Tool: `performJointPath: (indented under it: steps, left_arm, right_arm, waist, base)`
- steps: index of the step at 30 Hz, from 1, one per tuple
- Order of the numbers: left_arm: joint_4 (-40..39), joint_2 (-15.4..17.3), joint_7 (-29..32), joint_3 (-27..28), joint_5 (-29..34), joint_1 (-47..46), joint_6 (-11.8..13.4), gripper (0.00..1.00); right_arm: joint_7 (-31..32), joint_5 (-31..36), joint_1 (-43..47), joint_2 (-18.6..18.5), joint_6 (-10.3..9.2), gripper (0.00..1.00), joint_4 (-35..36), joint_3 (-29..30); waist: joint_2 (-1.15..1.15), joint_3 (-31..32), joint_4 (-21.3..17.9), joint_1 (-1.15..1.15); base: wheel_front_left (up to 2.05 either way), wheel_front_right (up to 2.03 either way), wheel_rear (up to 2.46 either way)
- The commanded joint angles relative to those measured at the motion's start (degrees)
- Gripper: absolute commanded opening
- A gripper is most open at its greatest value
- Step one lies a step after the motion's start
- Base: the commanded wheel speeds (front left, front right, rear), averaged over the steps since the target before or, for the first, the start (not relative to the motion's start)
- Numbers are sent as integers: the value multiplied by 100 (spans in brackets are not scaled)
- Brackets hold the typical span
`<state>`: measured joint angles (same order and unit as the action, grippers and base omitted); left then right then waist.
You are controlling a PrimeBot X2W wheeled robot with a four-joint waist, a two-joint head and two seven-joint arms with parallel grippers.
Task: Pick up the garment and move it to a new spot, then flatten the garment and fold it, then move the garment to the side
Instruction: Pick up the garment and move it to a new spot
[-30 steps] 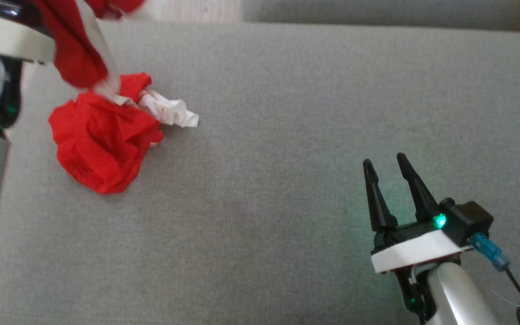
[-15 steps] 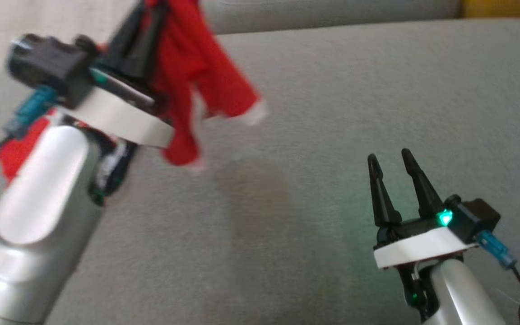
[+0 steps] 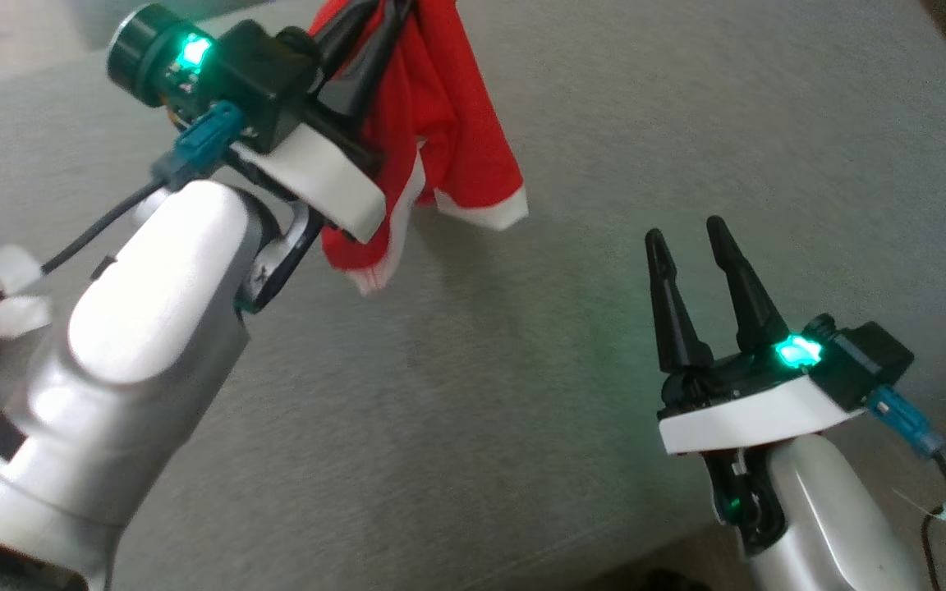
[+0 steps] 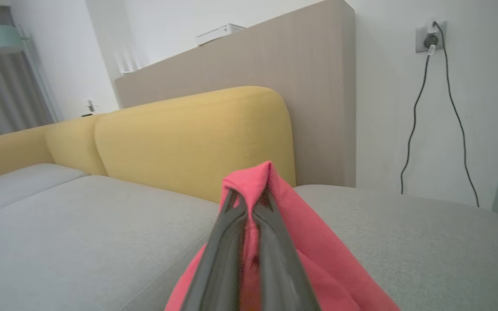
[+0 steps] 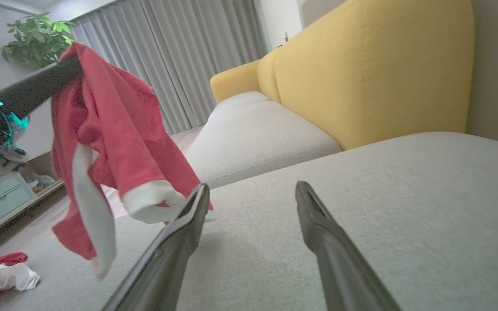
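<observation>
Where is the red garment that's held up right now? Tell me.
The red garment hangs at the head view's upper left, pinched in the shut left hand above the grey sofa cushion, up and left of the open right hand.

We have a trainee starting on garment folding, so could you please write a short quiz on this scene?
1. Which jaws hold the red garment?
2. True or false: the right jaws stand open and empty.
3. The sofa backrest is: A grey, B yellow, C blue.
Key: 1 the left jaws; 2 true; 3 B.
</observation>
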<state>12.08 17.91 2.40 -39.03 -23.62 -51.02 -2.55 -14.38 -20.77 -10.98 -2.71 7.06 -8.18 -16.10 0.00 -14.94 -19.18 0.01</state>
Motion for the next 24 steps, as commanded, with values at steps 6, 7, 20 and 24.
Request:
performJointPath:
  steps: [6,7,20,24]
  left_arm:
    - [705,-146,-354,-94,182,-579,-184,100]
    - [845,-182,-374,-148,190,-601,-212,100]
    - [1532,-246,-1020,-150,106,-574,-192,100]
    - [1420,-182,-1145,-57,33,-417,-81,100]
  right_arm:
    - [-62,-241,-177,-17,43,100,295,-188]
    - [-62,-253,-174,-17,43,100,304,-192]
    - [-62,2,-110,-17,43,100,240,24]
    - [-62,135,-119,-17,43,100,206,143]
  waist:
    - [0,-557,-871,-1]
    - [0,-566,-883,-1]
    - [0,-209,-92,-1]
    - [0,-58,219,-1]
  base:
    - [0,0,0]
    - [0,0,0]
    - [0,0,0]
    - [0,0,0]
